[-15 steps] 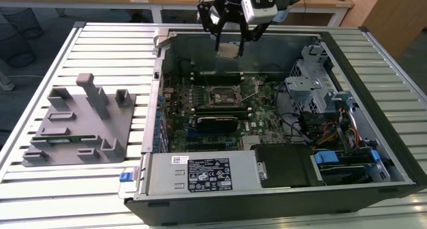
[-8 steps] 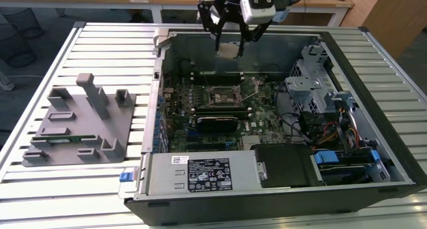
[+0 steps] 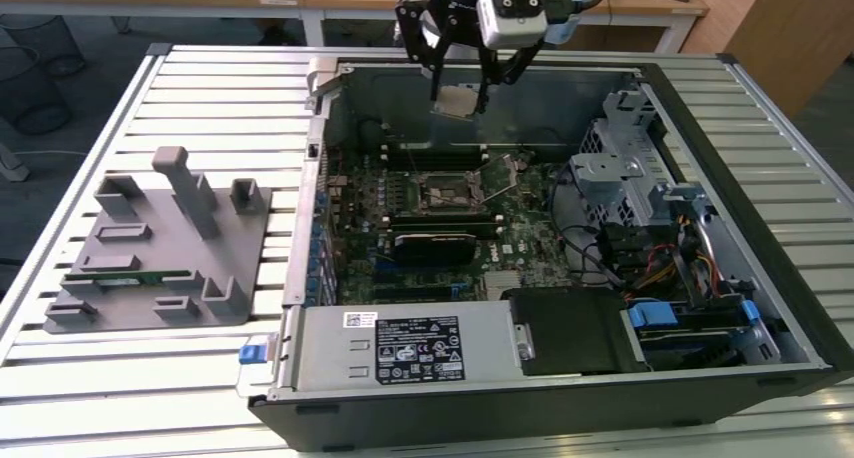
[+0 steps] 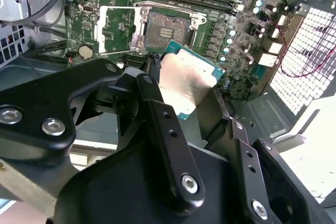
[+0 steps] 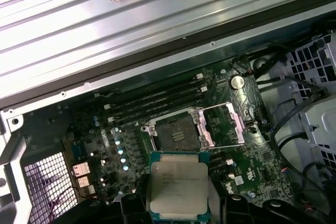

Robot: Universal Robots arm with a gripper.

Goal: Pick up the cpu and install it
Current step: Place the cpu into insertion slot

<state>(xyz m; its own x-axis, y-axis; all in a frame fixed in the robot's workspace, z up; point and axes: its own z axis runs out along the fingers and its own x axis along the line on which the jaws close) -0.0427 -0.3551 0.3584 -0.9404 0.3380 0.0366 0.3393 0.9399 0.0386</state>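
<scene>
The arm entered at the top of the exterior view, with its wrist (image 3: 514, 13) turned straight down, so that the gripper (image 3: 457, 98) hung below it, tips lowest. Its black linkage bars spread outward from the wrist and drew in again toward the tips. In the second wrist view the fingers (image 4: 151, 85) pressed from two opposite sides on the cpu (image 5: 177, 184), which lay flat between them, silver face toward the wrist.

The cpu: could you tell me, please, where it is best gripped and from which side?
By two opposite thin edges, from above its metal top, as the hand holds the cpu. It is a flat square, so only the edges offer a pinch, and the underside is free for the open socket.
</scene>
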